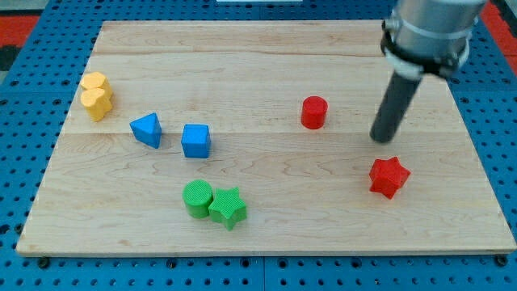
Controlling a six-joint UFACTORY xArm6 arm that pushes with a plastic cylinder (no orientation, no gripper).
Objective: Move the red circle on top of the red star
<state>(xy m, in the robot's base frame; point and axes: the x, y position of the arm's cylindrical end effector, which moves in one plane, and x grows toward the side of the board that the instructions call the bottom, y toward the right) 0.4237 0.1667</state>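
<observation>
The red circle (314,111) stands on the wooden board right of centre. The red star (388,176) lies lower and further to the view's right. My tip (381,138) is the lower end of the dark rod. It sits between the two, to the right of the red circle and just above the red star, touching neither.
A yellow block pair (96,95) sits at the view's left. A blue triangle (147,128) and a blue cube (195,140) lie left of centre. A green circle (197,198) touches a green star (228,208) near the bottom. The board's edge (266,252) meets blue pegboard.
</observation>
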